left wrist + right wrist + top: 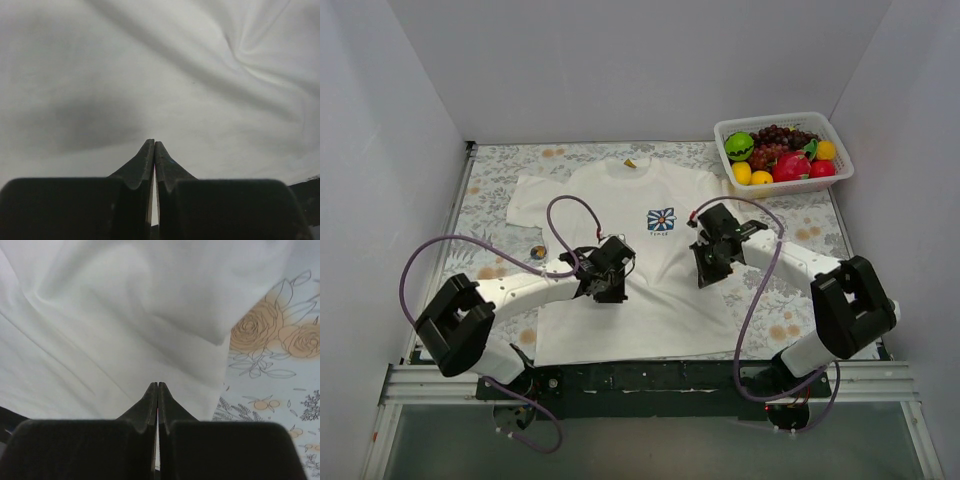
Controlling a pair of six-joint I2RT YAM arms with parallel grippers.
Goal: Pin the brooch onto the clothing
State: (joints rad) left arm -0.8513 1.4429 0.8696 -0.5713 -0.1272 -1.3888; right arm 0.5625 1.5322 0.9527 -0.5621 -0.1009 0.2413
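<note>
The white T-shirt (620,250) lies flat on the flowered mat, its small blue-square daisy print (661,220) on the chest. The brooch (537,252), a tiny round disc, lies on the mat just left of the shirt, below the left sleeve. My left gripper (609,288) is shut and empty over the shirt's left middle; its wrist view shows the closed tips (154,142) above plain white cloth (165,75). My right gripper (706,272) is shut and empty over the shirt's right side; its wrist view shows the tips (158,384) near the shirt's edge (220,340).
A white basket (730,128) of toy fruit stands at the back right. The flowered mat (500,170) covers the table between white walls; it also shows in the right wrist view (280,370). A small yellowish tag (631,163) sits at the shirt's collar.
</note>
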